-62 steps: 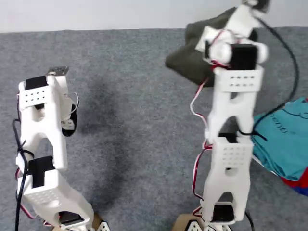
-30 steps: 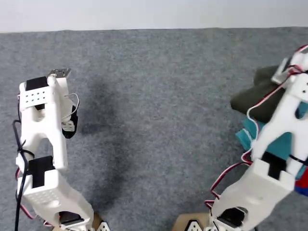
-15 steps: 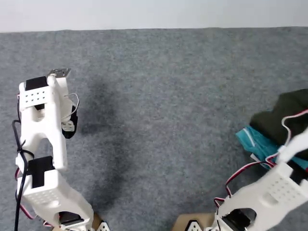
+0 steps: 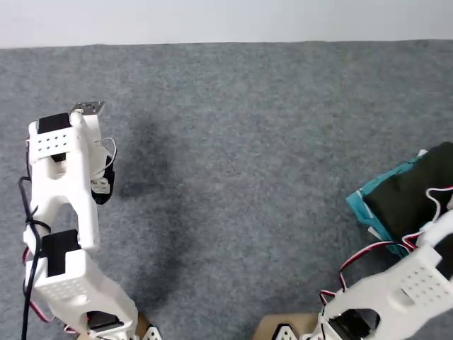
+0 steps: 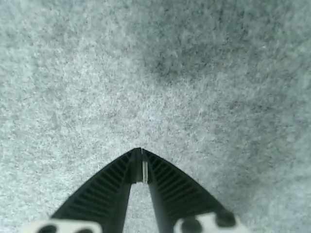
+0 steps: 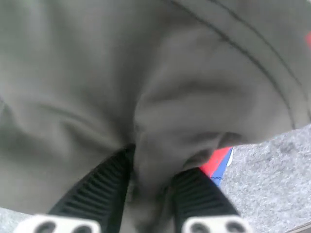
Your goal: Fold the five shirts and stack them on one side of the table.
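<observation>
The grey counter [image 4: 233, 142] is topped at its right edge by a dark shirt [image 4: 410, 191] laid on a teal shirt [image 4: 362, 205]. Its fabric is being released by the right end effector [image 6: 155, 162]; the left end effector [image 5: 141, 155] is pressed together over bare counter.

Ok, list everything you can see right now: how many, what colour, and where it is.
dark shirt: one, dark olive-grey, at the table's right edge, lying on top of the teal shirt
teal shirt: one, teal, under the dark shirt, its edge sticking out toward the table's middle
red and blue cloth: one piece, peeking out below the dark shirt; whether it is a separate shirt is unclear
table: one, covered in grey carpet
left arm: one, white, over the table's left side
left gripper: one, black fingers, closed above bare carpet
right arm: one, white, at the near right corner
right gripper: one, black fingers, opening around a fold of the dark shirt
</observation>
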Controlling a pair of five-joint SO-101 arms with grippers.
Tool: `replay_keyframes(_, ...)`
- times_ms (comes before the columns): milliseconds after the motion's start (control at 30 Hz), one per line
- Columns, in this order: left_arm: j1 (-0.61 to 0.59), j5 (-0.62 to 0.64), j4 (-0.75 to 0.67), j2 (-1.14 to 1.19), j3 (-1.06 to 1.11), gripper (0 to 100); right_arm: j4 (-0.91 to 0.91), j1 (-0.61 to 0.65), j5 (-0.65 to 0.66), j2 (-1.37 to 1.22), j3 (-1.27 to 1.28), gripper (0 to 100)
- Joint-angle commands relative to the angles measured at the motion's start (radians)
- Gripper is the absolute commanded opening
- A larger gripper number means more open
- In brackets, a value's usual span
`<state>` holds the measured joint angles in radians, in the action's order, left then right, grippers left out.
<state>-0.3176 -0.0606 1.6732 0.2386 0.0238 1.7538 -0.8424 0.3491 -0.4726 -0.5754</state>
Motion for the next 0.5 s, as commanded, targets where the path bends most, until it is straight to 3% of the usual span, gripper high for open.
replay_keyframes(0, 0.008, 0.002, 0.015, -0.055, -0.004, 0, 0.036, -0.015, -0.023, 0.151, -0.015, 26.9)
replay_keyframes(100, 0.008, 0.002, 0.015, -0.055, -0.004, 0, 0.035, -0.001, -0.031, 0.289, -0.015, 34.8)
replay_keyframes(167, 0.008, 0.002, 0.015, -0.055, -0.002, 0, 0.035, 0.031, -0.031, 0.361, -0.012, 34.6)
replay_keyframes(300, 0.008, 0.002, 0.015, -0.055, -0.002, 0, 0.033, 0.084, -0.031, 0.42, 0.02, 26.6)
replay_keyframes(467, 0.008, 0.002, 0.015, -0.054, -0.002, 0, 0.03, 0.131, -0.032, 0.351, 0.068, 8.4)
